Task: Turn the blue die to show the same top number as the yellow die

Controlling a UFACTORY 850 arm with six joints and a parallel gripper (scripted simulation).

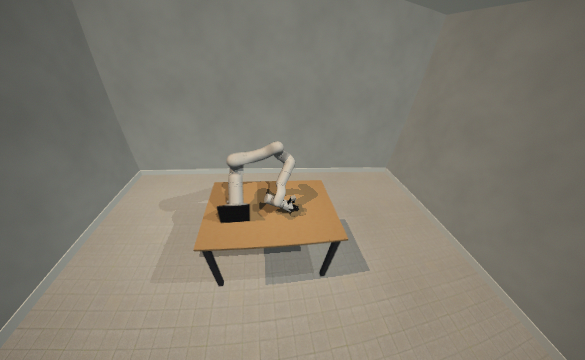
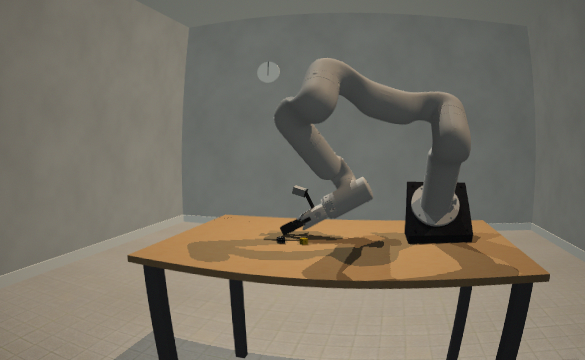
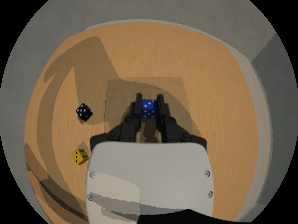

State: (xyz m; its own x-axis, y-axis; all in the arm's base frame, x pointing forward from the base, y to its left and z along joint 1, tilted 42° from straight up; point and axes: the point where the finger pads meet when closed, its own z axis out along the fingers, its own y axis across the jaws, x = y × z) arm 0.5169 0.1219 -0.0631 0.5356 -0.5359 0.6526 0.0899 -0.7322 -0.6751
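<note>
In the wrist view my gripper [image 3: 149,101] is shut on the blue die [image 3: 149,107], which sits between the dark fingertips over the thin tan mat [image 3: 120,90]. The black die [image 3: 83,111] lies to the left of the mat on the table, and the yellow die [image 3: 80,156] lies nearer to me, also off the mat. In the exterior view the gripper [image 2: 289,228] is tilted low over the table, with the black die [image 2: 281,240] and the yellow die [image 2: 303,241] just below it. The blue die is hidden there. In the top view the gripper [image 1: 292,205] is small.
The wooden table [image 1: 272,235] [image 2: 422,265] carries the arm's black base [image 2: 439,220] [image 1: 233,213] at one side. The table's edges lie well away from the dice. A round clock [image 2: 268,72] hangs on the far wall.
</note>
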